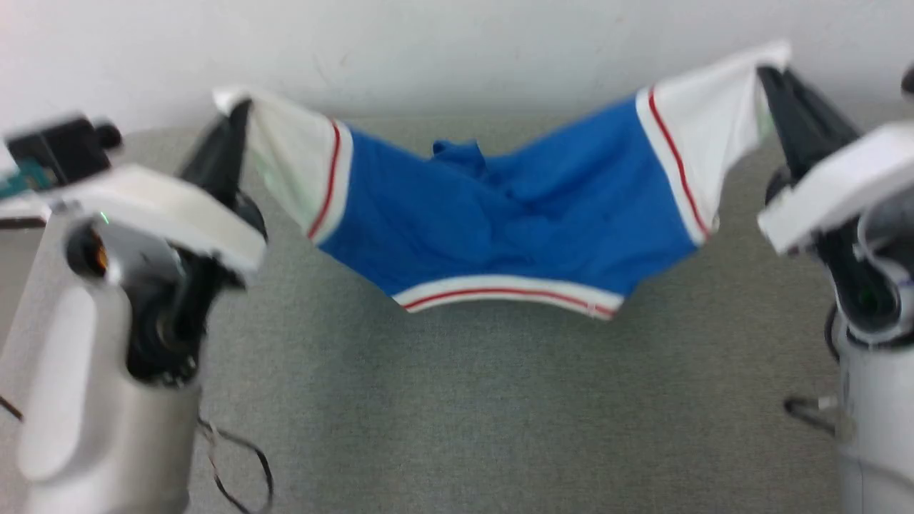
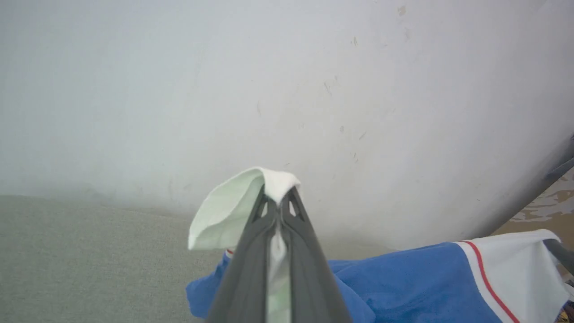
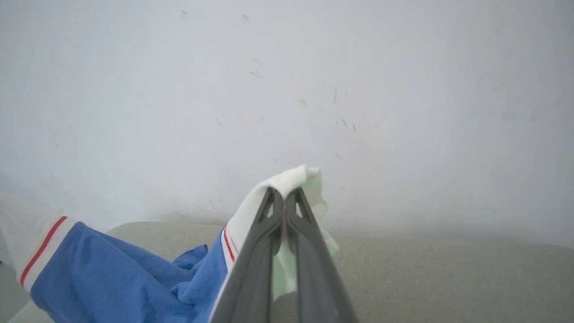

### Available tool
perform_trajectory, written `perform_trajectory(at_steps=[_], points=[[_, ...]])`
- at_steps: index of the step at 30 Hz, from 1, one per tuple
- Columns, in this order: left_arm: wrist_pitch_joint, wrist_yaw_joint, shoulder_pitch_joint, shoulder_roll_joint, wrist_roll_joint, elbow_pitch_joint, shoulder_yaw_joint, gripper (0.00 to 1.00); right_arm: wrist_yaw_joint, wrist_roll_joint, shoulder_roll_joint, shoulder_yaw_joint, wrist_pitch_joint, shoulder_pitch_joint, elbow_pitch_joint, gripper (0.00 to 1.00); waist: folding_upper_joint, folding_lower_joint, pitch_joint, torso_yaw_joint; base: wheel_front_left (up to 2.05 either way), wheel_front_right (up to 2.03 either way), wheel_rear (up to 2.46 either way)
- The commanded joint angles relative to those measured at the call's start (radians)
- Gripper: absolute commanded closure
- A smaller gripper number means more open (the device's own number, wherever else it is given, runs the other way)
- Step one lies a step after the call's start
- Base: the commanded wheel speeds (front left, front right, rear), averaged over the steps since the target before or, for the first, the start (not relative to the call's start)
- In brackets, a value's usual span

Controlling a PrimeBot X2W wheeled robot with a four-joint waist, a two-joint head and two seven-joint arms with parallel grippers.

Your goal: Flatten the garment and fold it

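We hold the garment (image 1: 500, 221) strung between both grippers across the upper middle of the head view.

The left gripper (image 1: 239, 107), at upper left, has its jaws pressed together on the white end of one sleeve; the left wrist view shows that cloth squeezed between the two dark fingers (image 2: 251, 251) and curling over their tips. The right gripper (image 1: 767, 71), at upper right, pinches the other white sleeve the same way. Between them the blue body sags toward frame centre, bunched in folds, with its white, red-striped band (image 1: 507, 291) lowest, over the grey surface (image 1: 457, 414). We cannot tell whether it touches. A pale wall (image 1: 457, 43) stands behind.
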Motion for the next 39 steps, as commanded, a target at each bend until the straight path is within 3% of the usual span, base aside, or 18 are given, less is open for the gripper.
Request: perform_trajectory(at_steps=[1,8,19,25,31,39], points=[[0.019,0.023,-0.063,0.013,0.019,-0.004,0.003,1.0,0.0,-0.011,-0.004,0.016,0.005,-0.064,0.006,1.0,-0.0001,0.0001,-0.042,-0.03,0.0,0.0,0.0],[0.104,0.083,-0.292,0.024,0.038,0.073,-0.008,1.0,0.0,-0.05,-0.018,0.055,0.021,-0.29,0.096,1.0,-0.0001,0.0001,-0.067,-0.058,0.0,0.0,0.0],[0.182,0.083,-0.578,0.08,0.158,0.273,-0.107,1.0,0.0,-0.138,-0.024,0.095,0.017,-0.553,0.344,1.0,-0.0001,0.0001,-0.023,-0.109,0.0,0.0,0.0],[0.161,0.1,-0.713,0.081,0.212,0.365,-0.13,1.0,0.0,-0.201,-0.009,0.096,-0.02,-0.689,0.484,1.0,-0.0001,0.0001,0.081,-0.137,0.0,0.0,0.0],[0.073,0.114,-0.872,0.067,0.24,0.418,-0.114,1.0,0.0,-0.286,0.002,0.065,-0.08,-0.845,0.565,1.0,-0.0001,0.0001,0.241,-0.147,0.0,0.0,0.0],[-0.034,0.069,-1.058,0.03,0.217,0.475,-0.091,1.0,0.0,-0.401,0.01,-0.028,-0.175,-1.028,0.619,1.0,-0.0001,0.0001,0.457,-0.122,0.0,0.0,0.0]])
